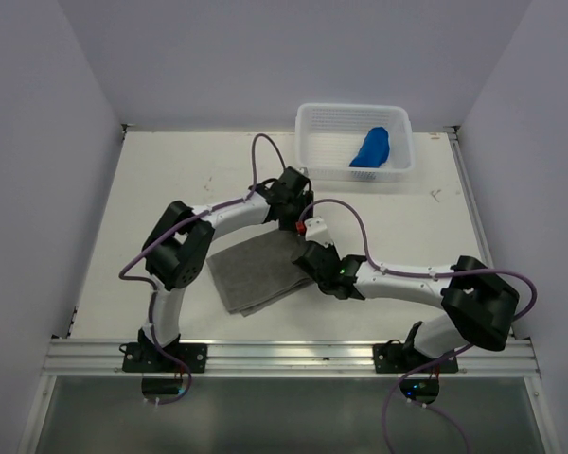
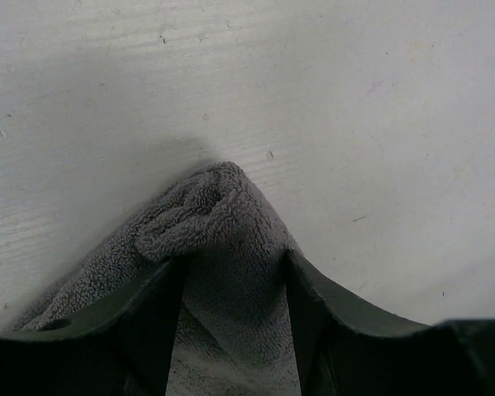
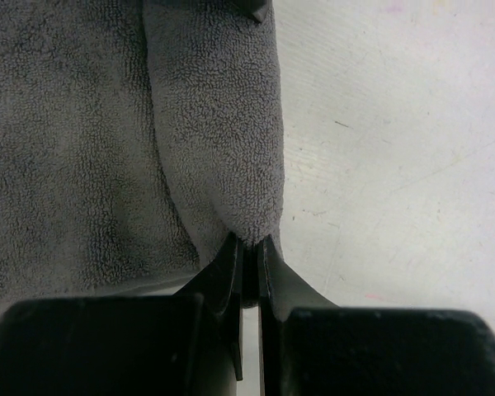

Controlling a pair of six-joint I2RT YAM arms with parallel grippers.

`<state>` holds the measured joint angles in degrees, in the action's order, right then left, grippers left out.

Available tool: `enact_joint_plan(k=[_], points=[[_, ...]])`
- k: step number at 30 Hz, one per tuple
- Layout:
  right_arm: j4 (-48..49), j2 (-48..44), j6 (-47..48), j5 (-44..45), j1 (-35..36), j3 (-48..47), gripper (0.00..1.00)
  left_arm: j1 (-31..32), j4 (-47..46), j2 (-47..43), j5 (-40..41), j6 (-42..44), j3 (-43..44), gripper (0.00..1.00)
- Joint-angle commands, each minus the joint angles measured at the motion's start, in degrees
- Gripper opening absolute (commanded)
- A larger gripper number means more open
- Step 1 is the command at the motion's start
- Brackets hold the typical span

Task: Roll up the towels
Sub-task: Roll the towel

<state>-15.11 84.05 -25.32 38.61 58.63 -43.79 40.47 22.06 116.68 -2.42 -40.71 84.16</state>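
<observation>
The grey towel [image 1: 256, 274] lies folded on the table in front of the arm bases. My left gripper [image 1: 298, 225] is at its far right corner. In the left wrist view the left gripper [image 2: 235, 257] stands open, its jaws either side of the bunched corner of the grey towel [image 2: 214, 214]. My right gripper [image 1: 309, 257] is at the towel's near right edge. There the right gripper [image 3: 249, 241] is shut, pinching a raised fold of the grey towel [image 3: 223, 148]. The blue towel [image 1: 370, 149] lies rolled in the basket.
A white perforated basket [image 1: 312, 128] stands at the back right of the table and holds the blue towel. White walls close in the table on the left, back and right. A metal rail [image 1: 284, 355] runs along the near edge.
</observation>
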Motion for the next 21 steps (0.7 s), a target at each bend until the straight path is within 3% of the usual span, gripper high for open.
enact_joint_plan(k=[1,5,9,14,21], points=[[3.5,-0.4,1.9,4.8,1.7,-0.4,0.00,-0.2,3.2,1.6,5.3,2.5,1.5,0.55],[4.1,0.1,4.6,8.1,3.8,-0.7,0.00,-0.2,1.8,0.9,5.3,2.5,-0.3,0.44],[3.9,1.6,6.2,10.8,6.4,-1.5,0.00,-0.1,0.7,-0.1,5.1,1.8,-1.6,0.21],[3.6,3.0,8.1,14.1,9.1,-1.6,0.00,-0.3,-1.9,-2.2,5.3,0.3,-4.8,0.00],[3.2,5.9,12.3,19.4,14.9,-3.1,0.00,-2.1,-12.8,-8.8,2.8,-2.1,-15.7,0.00]])
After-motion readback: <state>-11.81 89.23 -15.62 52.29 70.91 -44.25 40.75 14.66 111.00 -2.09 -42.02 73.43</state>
